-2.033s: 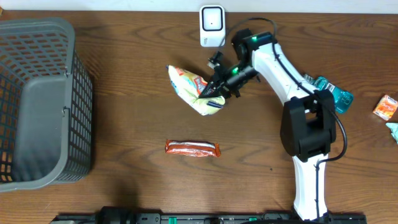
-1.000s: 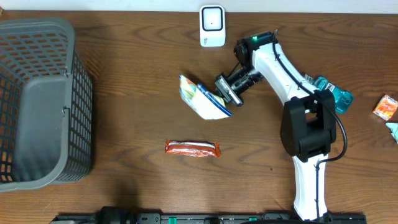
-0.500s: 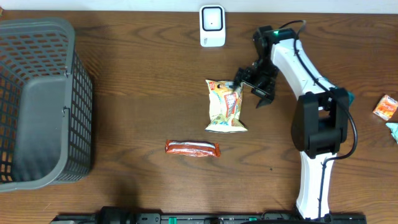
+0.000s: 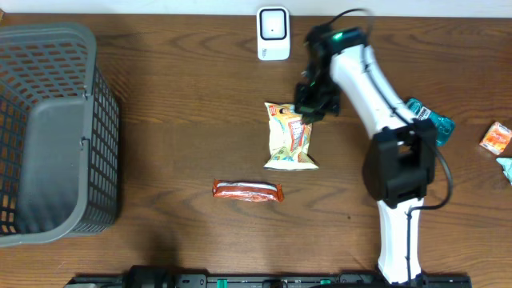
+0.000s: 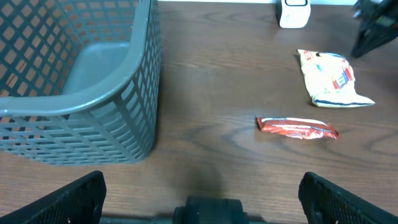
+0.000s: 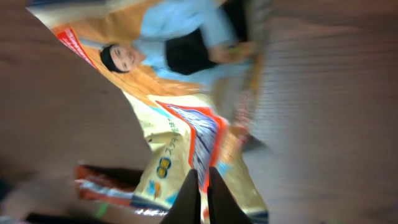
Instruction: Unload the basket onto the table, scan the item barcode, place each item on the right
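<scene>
The left gripper point(image 5: 202, 186) is held with jaws spread wide. Beyond an orange foil-wrapped bar point(image 4: 247, 190), the yellow-and-white snack bag point(image 4: 290, 138) is laid flat on the brown wooden bench point(image 4: 176, 120). The right gripper point(image 4: 307, 112), jaws closed, is placed at the bag's far corner; contact is blurred. The white box-shaped scanner point(image 4: 273, 34) is set farthest.

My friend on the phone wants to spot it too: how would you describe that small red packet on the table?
From the big grey mesh basket at the left end of the table, look right to the middle of the wood. Two packets lie apart there; the red packet is the slim, shiny one nearer the robot's base, not the wider cream snack bag.
</scene>
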Motion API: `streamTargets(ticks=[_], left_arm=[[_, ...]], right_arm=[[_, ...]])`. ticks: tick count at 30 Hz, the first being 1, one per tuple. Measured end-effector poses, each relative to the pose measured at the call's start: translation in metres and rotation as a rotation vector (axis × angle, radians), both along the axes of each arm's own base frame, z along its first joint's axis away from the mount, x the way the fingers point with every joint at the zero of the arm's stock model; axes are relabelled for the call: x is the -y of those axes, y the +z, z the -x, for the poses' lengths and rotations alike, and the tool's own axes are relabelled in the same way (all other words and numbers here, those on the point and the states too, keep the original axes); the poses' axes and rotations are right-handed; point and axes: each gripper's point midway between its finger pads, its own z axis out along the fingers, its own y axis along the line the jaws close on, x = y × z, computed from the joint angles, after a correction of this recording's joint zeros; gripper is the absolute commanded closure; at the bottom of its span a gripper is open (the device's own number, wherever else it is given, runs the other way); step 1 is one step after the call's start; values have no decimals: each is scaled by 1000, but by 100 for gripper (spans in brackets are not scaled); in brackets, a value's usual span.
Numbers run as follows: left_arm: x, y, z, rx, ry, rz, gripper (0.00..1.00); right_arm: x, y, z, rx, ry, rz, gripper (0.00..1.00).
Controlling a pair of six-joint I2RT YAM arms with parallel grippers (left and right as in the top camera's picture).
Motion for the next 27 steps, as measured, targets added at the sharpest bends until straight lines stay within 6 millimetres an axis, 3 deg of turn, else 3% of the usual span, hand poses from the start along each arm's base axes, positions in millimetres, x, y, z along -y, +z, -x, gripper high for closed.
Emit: streamTargets(ticks=[3, 7, 15, 20, 27], left_arm=[[0, 0, 0, 0, 0, 0, 1], [0, 0, 0, 0, 0, 0, 1], [0, 0, 0, 0, -1, 0, 1], [0, 0, 0, 0, -1, 0, 1], [0, 0, 0, 0, -1, 0, 1]], right_arm=[[-11, -32, 22, -43, 36, 47, 99], [0, -62, 53, -116, -3, 178, 99], [8, -66, 38, 13, 14, 211, 99], [18, -40, 31, -23, 77, 251, 99], [33, 46, 1, 157, 62, 313, 99]])
